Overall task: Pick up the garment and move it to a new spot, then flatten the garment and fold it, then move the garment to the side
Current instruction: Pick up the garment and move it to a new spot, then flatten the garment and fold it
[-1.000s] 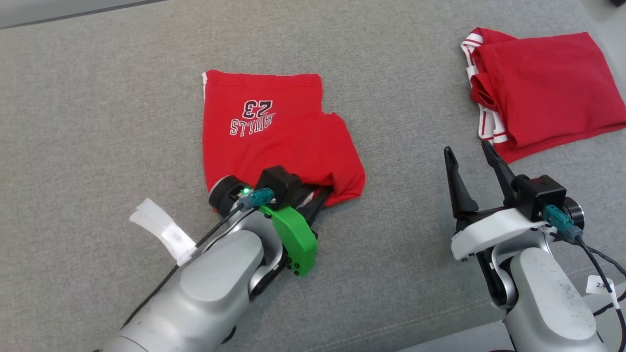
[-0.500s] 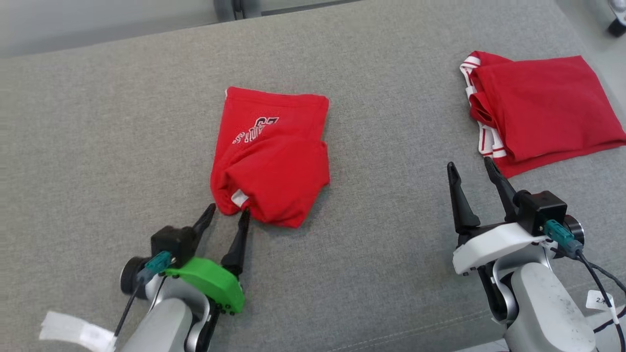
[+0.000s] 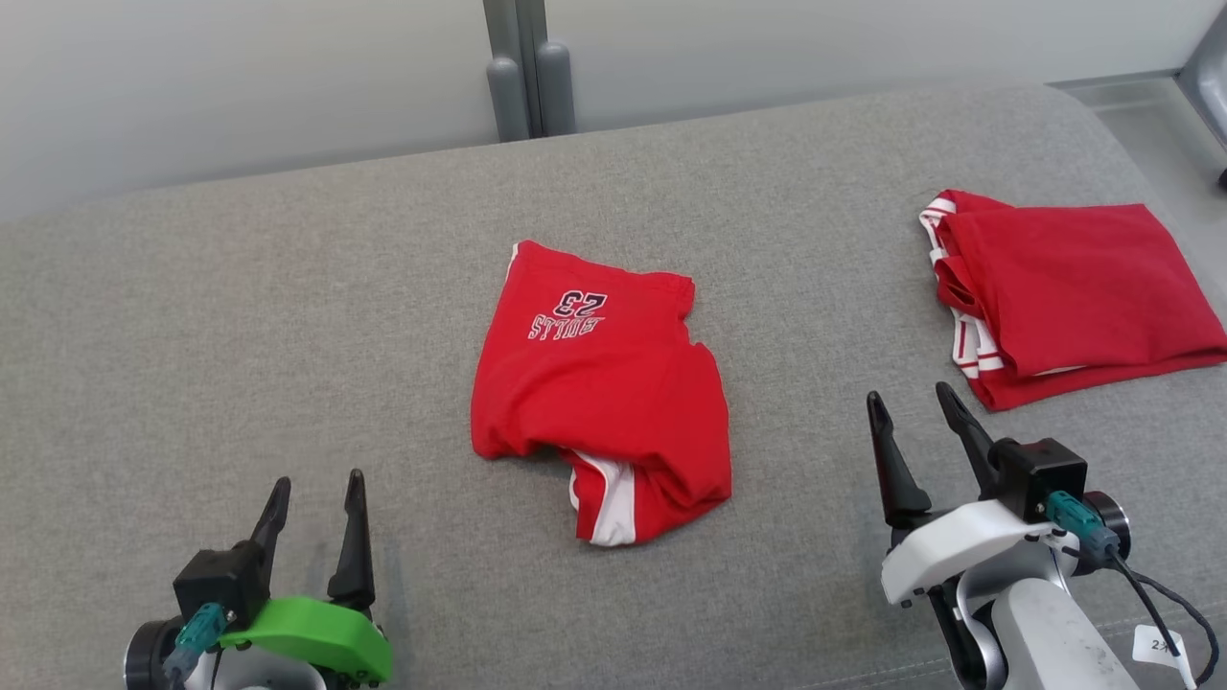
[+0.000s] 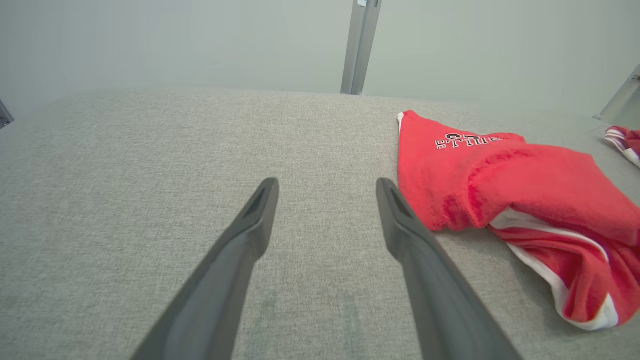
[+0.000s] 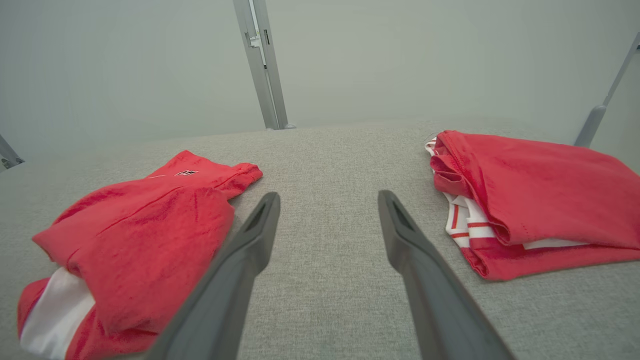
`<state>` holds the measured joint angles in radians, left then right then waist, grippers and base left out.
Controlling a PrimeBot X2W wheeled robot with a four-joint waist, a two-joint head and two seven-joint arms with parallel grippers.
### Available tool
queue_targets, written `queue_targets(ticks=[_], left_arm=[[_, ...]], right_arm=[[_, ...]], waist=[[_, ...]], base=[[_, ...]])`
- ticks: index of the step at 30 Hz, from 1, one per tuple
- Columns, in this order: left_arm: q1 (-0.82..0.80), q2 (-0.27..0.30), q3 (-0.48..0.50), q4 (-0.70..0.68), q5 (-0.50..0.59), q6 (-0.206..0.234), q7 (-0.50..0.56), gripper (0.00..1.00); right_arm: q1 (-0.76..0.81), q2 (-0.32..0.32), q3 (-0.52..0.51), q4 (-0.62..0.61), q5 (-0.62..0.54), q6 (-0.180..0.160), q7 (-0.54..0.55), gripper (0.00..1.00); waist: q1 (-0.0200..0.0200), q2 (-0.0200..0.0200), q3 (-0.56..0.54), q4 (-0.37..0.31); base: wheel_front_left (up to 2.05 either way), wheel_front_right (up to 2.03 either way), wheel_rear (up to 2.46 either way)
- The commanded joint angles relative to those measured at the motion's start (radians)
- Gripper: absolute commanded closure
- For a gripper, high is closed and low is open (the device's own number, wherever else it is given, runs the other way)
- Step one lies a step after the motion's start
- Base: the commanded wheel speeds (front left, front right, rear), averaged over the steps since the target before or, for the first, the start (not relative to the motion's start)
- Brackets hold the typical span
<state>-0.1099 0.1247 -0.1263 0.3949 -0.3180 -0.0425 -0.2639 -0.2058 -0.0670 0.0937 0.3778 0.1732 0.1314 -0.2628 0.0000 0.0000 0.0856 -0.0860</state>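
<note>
You can read "23" on the red garment (image 3: 604,402), printed near its 12 o'clock edge. Just toward 6 o'clock sits an upside-down word, seemingly "BULLS". At 5 o'clock, a white tag (image 3: 1157,647) begins "2"; the rest is illegible.

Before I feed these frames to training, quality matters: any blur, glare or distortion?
Head view: sharp, even light, no glare, soft shadow beside the printed garment. Left wrist view: wide-angle stretch, left gripper looms large, wall hazy. Right wrist view: same haze behind; folded garment crisp.
</note>
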Motion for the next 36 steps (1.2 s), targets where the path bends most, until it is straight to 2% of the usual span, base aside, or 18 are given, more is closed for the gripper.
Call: queue_targets(ticks=[1,8,16,27,36], left_arm=[[0.023,-0.005,0.021,-0.006,0.014,-0.006,0.0,0.0],[0.078,-0.038,0.106,-0.031,0.076,-0.035,0.0,0.0],[0.09,-0.064,0.135,-0.037,0.112,-0.061,0.0,0.0],[0.038,-0.073,0.082,-0.028,0.094,-0.079,0.0,0.0],[-0.001,-0.073,0.006,-0.037,0.04,-0.059,0.0,0.0]], right_arm=[[0.015,0.002,0.001,0.003,-0.005,-0.002,-0.002,0.0],[0.046,0.004,0.0,0.0,-0.009,-0.002,-0.002,0.0],[0.055,0.003,0.02,0.007,-0.008,-0.002,-0.002,0.0],[-0.048,-0.004,0.13,0.032,0.021,-0.002,-0.002,0.0],[-0.28,-0.056,0.176,0.203,0.039,-0.002,-0.002,0.0]], waist=[[0.0,0.0,-0.051,0.016],[0.0,0.0,-0.075,0.022],[0.0,0.0,-0.068,0.051],[0.0,0.0,0.006,0.167],[0.0,0.0,0.087,0.299]], base=[[0.0,0.0,0.0],[0.0,0.0,0.0],[0.0,0.0,0.0],[0.0,0.0,0.0],[0.0,0.0,0.0]])
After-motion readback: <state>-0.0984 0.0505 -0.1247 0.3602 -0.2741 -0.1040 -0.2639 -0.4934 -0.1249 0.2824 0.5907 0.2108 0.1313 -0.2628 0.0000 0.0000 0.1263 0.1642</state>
